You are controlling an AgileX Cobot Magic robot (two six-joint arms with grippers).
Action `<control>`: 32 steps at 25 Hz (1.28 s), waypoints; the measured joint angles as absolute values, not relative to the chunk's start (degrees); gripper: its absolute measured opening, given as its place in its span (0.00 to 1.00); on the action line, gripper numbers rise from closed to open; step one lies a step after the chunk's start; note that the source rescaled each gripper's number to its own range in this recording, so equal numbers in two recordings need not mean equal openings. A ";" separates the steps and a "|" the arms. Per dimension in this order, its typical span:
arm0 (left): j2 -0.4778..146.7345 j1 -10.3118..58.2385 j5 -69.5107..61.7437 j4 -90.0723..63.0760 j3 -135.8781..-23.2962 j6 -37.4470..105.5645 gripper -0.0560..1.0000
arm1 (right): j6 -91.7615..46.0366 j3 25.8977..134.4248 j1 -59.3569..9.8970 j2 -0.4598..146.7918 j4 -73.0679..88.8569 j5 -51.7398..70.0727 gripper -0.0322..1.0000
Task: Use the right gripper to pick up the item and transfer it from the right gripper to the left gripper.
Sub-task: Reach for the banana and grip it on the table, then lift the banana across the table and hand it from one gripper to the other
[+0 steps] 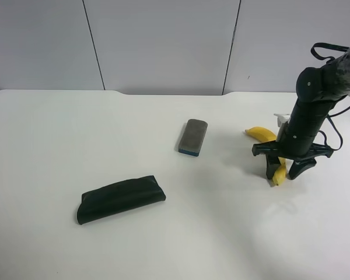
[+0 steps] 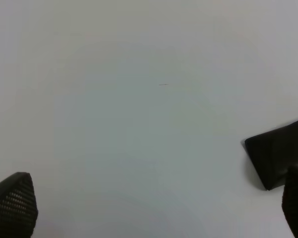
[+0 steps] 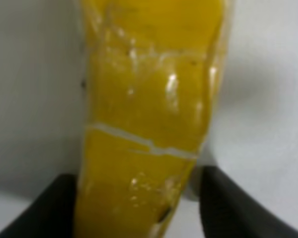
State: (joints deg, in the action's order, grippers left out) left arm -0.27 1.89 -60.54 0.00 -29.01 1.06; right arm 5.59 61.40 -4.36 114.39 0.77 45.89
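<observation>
The yellow banana [image 1: 261,133] lies on the white table at the exterior high view's right. The right gripper [image 1: 283,170], a black claw on a thick black arm, stands down over the banana's near end with one finger on each side. In the right wrist view the banana [image 3: 149,99] fills the frame between the two black fingers [image 3: 44,208], which flank it closely and stand apart; the gripper [image 3: 139,198] is open. The left gripper [image 2: 154,208] is open and empty over bare table. It is out of the exterior high view.
A grey-and-blue eraser block [image 1: 193,136] lies mid-table. A dark green pouch [image 1: 120,199] lies nearer the front left; its corner shows in the left wrist view [image 2: 275,153] beside one left finger. The white table [image 1: 58,134] ends at a grey back wall.
</observation>
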 joint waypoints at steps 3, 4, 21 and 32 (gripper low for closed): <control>-0.27 1.89 -60.54 0.00 -29.01 1.06 1.00 | 5.59 61.40 -4.36 114.39 0.72 45.89 0.03; -0.27 1.89 -60.54 0.00 -29.01 1.06 1.00 | 5.59 61.40 -4.36 114.39 0.65 45.89 0.03; -0.27 1.89 -60.54 0.00 -29.01 1.06 1.00 | 5.59 61.40 -4.36 108.72 0.61 49.74 0.03; -0.27 1.89 -60.54 0.00 -29.01 1.06 1.00 | 5.59 61.40 -5.12 96.16 0.35 55.67 0.03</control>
